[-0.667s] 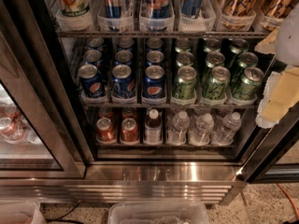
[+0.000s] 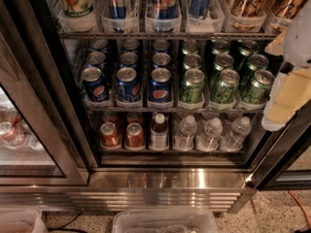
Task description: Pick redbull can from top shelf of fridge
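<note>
The fridge stands open in front of me, with a stainless-steel base and wire shelves. The top shelf runs along the upper edge of the camera view and carries clear plastic bins. Blue-and-silver redbull cans stand in the middle bins, their tops cut off by the frame edge. My gripper, a white and cream shape, is at the right edge in front of the fridge. It sits below and to the right of the redbull cans, level with the middle shelf, and touches nothing.
Pepsi cans and green cans fill the middle rack. Red cans and water bottles stand below. The glass door is at the left, a black frame at the right, and a plastic bin on the floor.
</note>
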You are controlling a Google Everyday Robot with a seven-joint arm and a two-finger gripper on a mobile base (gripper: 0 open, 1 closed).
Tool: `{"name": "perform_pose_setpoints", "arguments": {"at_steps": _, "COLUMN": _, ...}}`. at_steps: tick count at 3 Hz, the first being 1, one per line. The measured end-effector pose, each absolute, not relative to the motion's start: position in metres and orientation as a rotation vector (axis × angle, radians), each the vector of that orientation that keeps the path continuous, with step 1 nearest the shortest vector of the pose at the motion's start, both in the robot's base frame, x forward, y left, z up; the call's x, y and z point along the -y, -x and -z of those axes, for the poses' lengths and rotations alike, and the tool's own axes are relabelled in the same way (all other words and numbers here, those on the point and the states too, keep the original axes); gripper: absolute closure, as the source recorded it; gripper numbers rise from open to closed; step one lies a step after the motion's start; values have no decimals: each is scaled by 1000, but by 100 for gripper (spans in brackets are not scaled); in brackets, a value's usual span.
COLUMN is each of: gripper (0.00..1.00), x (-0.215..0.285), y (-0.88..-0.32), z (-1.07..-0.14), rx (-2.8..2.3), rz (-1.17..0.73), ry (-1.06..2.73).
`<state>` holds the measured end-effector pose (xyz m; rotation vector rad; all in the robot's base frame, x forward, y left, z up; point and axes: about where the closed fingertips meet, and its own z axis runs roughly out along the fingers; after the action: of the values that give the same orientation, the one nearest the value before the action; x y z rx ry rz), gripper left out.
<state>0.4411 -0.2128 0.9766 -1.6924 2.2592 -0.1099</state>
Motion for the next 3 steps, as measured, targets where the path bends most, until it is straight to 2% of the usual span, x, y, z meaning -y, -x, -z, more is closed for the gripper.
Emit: {"name": "perform_pose_setpoints", "arguments": {"at_steps": 3, "gripper": 0, "x": 173, "y": -436, "z": -985, "rx": -2032, "rz": -156, "ry": 1375}}
